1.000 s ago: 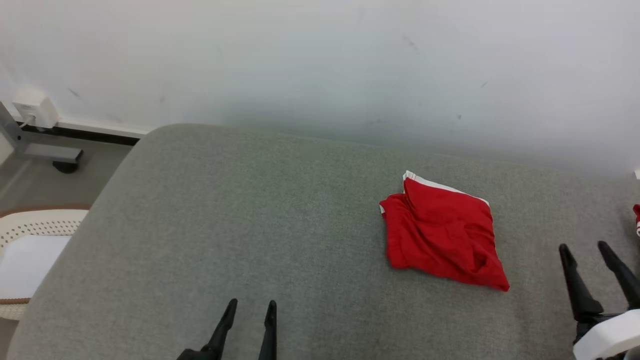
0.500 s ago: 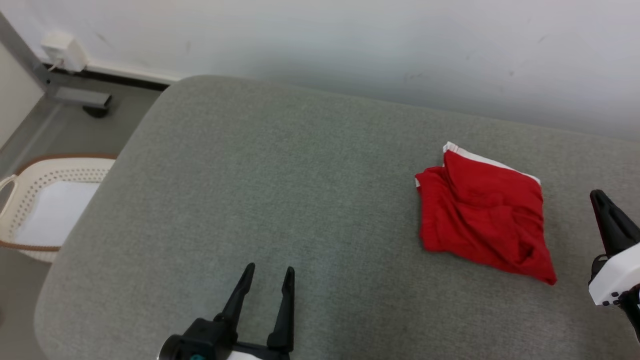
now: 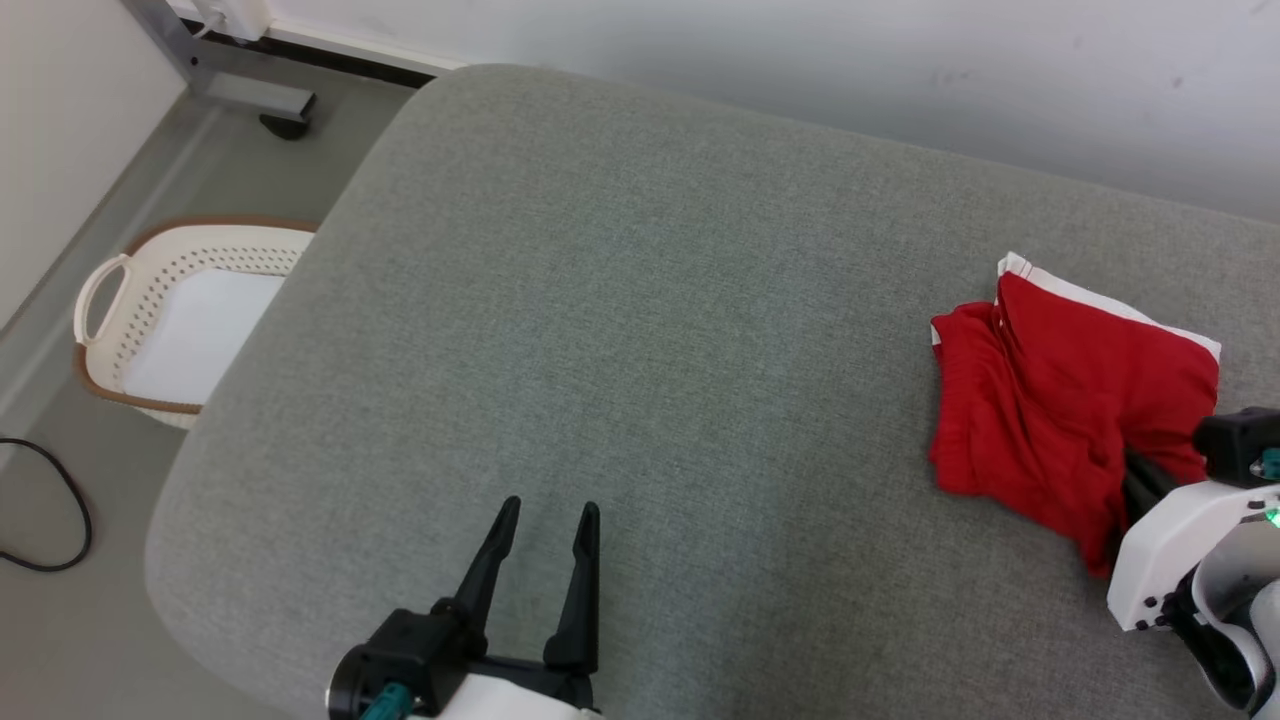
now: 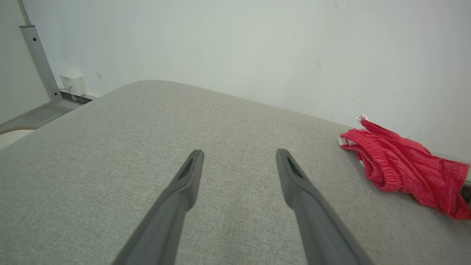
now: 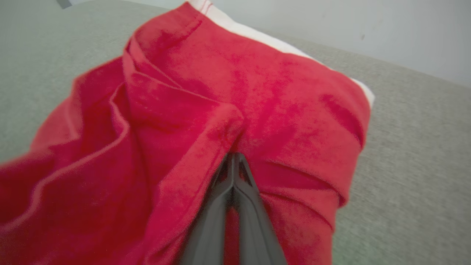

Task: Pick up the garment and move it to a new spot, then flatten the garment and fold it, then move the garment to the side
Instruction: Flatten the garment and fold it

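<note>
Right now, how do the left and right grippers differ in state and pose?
1. The left gripper stands open; the right gripper is shut tight.
2. Left gripper holds nothing; right gripper pinches a fold of the crumpled red fabric garment.
3. Left gripper is over bare grey fabric cushion; right gripper is at the garment's near edge.
Shared: both have two long dark fingers.

garment: red (white trim) | cushion: grey-green | basket: cream, seemingly brown-rimmed

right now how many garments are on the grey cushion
1: the red garment lies near the right end of the cushion, pinched by the shut right gripper. Others may lie past the head view's right edge.
</note>
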Motion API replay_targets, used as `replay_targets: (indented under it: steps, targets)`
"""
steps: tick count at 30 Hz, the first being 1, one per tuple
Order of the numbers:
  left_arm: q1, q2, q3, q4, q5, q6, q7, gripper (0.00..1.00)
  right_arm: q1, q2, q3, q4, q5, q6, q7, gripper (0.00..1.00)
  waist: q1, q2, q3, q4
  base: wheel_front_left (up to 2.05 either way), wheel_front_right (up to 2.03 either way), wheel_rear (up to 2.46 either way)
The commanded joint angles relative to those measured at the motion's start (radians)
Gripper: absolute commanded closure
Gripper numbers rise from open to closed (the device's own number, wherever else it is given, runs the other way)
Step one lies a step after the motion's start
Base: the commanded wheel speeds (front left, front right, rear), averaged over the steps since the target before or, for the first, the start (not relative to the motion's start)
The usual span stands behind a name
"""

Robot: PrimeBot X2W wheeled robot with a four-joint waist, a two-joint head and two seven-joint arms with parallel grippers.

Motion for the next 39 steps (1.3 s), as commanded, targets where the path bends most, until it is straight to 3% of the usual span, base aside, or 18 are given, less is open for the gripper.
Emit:
replay_targets:
  steps: [1, 16, 22, 27, 28, 31, 32, 33, 39]
  targets:
    - [-0.007, 0.004, 0.006, -0.004, -0.016, 0.008, 0.0, 0.0, -0.011, -0.005, 0.03, -0.003, 0.018, -0.001, 0.001, 1.0, -0.0001, -0.0001, 0.0, 0.001, 0.0, 0.0, 0.0]
    - [0.023, 0.004, 0.031, 0.001, -0.002, 0.013, 0.0, 0.0, 0.052, -0.029, 0.369, -0.182, 0.093, -0.001, 0.062, 1.0, -0.0001, -0.0001, -0.062, -0.055, 0.0, 0.0, 0.0]
    - [0.042, 0.004, 0.056, 0.012, 0.013, 0.008, 0.0, 0.0, 0.061, 0.005, 0.416, -0.176, 0.094, -0.001, 0.011, 1.0, -0.0001, -0.0001, -0.109, -0.106, 0.0, 0.0, 0.0]
    - [0.071, 0.004, 0.084, 0.025, 0.044, -0.005, 0.0, 0.0, 0.103, 0.018, 0.366, -0.191, 0.1, -0.001, -0.078, 1.0, -0.0001, -0.0001, -0.172, -0.155, 0.0, 0.0, 0.0]
    - [0.079, 0.004, 0.092, 0.029, 0.051, -0.007, 0.0, 0.0, 0.117, 0.019, 0.344, -0.194, 0.1, -0.001, -0.098, 0.97, -0.0001, -0.0001, -0.186, -0.165, 0.0, 0.0, 0.0]
    - [0.106, 0.004, 0.113, 0.039, 0.074, -0.017, 0.0, 0.0, 0.172, 0.013, 0.267, -0.204, 0.075, -0.001, -0.163, 0.61, -0.0001, -0.0001, -0.227, -0.193, 0.0, 0.0, 0.0]
    - [0.114, 0.005, 0.12, 0.043, 0.078, -0.021, 0.0, 0.0, 0.192, 0.013, 0.238, -0.209, 0.065, -0.001, -0.187, 0.36, -0.0001, -0.0001, -0.238, -0.201, 0.0, 0.0, 0.0]
    - [0.123, 0.004, 0.126, 0.047, 0.084, -0.026, 0.0, 0.0, 0.214, 0.015, 0.206, -0.214, 0.057, -0.001, -0.207, 0.0, -0.0001, -0.0001, -0.25, -0.209, 0.0, 0.0, 0.0]
    - [0.166, 0.004, 0.16, 0.064, 0.116, -0.054, 0.0, 0.0, 0.34, 0.03, 0.016, -0.256, -0.005, -0.001, -0.328, 0.0, -0.0001, -0.0001, -0.29, -0.246, 0.0, 0.0, 0.0]
